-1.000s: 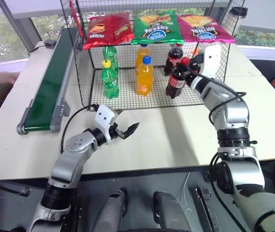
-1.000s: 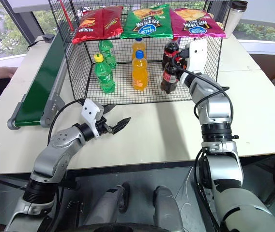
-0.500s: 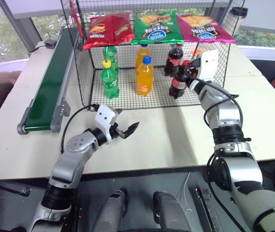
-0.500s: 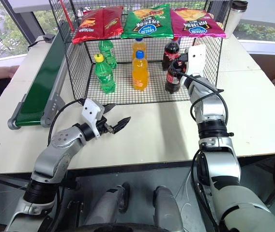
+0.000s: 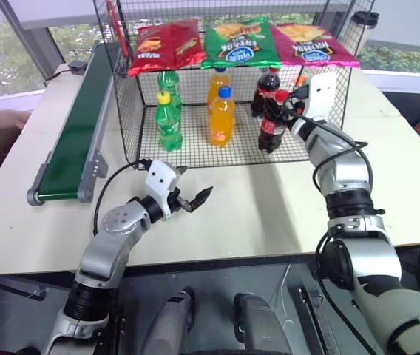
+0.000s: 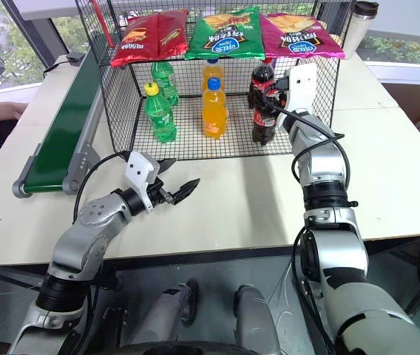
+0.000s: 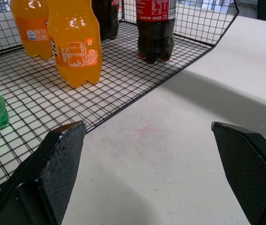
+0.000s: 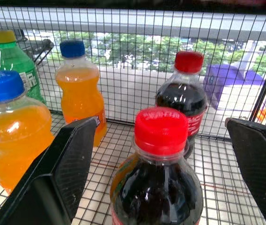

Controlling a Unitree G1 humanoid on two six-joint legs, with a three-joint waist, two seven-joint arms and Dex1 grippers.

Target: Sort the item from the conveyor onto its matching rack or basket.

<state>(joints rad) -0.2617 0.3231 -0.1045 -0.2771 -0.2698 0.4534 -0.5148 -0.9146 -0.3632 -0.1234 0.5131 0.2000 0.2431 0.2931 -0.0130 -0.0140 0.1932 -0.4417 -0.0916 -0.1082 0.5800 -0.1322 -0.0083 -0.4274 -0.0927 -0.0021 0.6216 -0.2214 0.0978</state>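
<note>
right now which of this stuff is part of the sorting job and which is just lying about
Part of the job:
- cola bottle, standing in the cage
- wire cage
- conveyor
- right hand, open around the bottle

Just there:
- second cola bottle
- green soda bottles
- orange soda bottles
- chip bags
- flask

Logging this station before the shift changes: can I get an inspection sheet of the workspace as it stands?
Surface: pale table, bare in front of the cage.
Job's things: cola bottle upright in wire cage, before a second cola; conveyor carries nothing.
Clutter: green and orange bottles, chip bags on top, tumbler behind.
Grippers: right gripper open around the cola's cap; left gripper open over table.
Cables: black cable at left arm.
Surroundings: windows.
</note>
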